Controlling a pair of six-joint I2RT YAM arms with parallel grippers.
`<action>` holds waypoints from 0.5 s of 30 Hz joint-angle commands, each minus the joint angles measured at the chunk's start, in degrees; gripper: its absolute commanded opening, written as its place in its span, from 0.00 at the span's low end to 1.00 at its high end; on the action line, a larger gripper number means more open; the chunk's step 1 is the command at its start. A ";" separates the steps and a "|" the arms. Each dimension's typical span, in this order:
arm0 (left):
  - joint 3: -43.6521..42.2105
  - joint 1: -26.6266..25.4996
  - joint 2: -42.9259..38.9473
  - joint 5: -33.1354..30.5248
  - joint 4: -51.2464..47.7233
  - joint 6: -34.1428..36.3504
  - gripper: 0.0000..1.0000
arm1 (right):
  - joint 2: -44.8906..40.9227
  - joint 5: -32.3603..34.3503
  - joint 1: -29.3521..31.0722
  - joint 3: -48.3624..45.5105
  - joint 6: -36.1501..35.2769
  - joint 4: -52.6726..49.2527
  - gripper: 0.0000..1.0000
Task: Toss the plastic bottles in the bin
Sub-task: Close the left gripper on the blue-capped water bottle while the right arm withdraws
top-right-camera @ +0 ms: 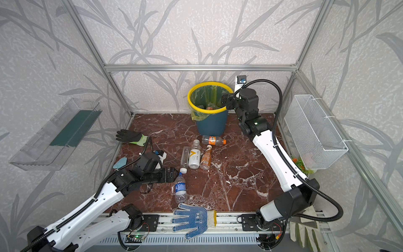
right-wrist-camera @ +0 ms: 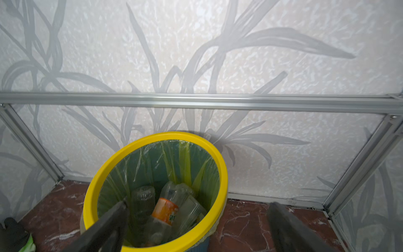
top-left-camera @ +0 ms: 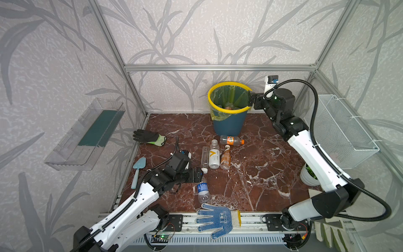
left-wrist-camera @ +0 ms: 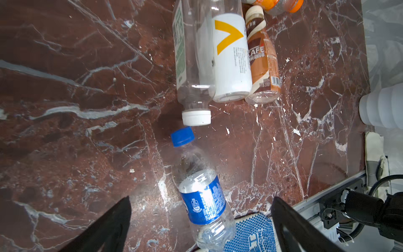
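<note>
The bin (top-left-camera: 226,125), dark blue with a yellow rim (right-wrist-camera: 109,170), stands at the back wall with several plastic bottles (right-wrist-camera: 165,209) inside. My right gripper (right-wrist-camera: 198,204) hovers open and empty at the rim's right side (top-left-camera: 250,101). On the marble floor a blue-labelled bottle (left-wrist-camera: 202,200) lies below and between the spread fingers of my open left gripper (left-wrist-camera: 201,199), untouched. Beyond it lie a clear white-capped bottle (top-left-camera: 205,159), a white one with a yellow V (top-left-camera: 214,158) and a brown coffee bottle (top-left-camera: 225,159) side by side. An orange-labelled bottle (top-left-camera: 231,140) lies near the bin.
A black-and-green glove (top-left-camera: 149,137) and a light blue trowel (top-left-camera: 137,172) lie at the left. A blue dotted glove (top-left-camera: 214,219) sits at the front edge, touching the blue-labelled bottle's base. A white plant pot (top-left-camera: 308,175), wire basket (top-left-camera: 342,131) and clear wall tray (top-left-camera: 85,133) line the sides.
</note>
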 commanded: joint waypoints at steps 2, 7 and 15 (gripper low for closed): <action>-1.91 -3.79 1.38 -3.58 0.80 -6.29 0.99 | -0.89 -2.07 -1.21 -4.18 3.00 3.63 0.99; -2.75 -7.33 4.45 -4.50 2.25 -8.49 0.99 | -2.16 -2.99 -2.30 -6.89 4.16 4.12 0.99; -5.81 -8.54 11.16 -5.05 6.12 -12.19 0.99 | -6.26 -3.89 -4.45 -14.92 7.22 3.76 0.99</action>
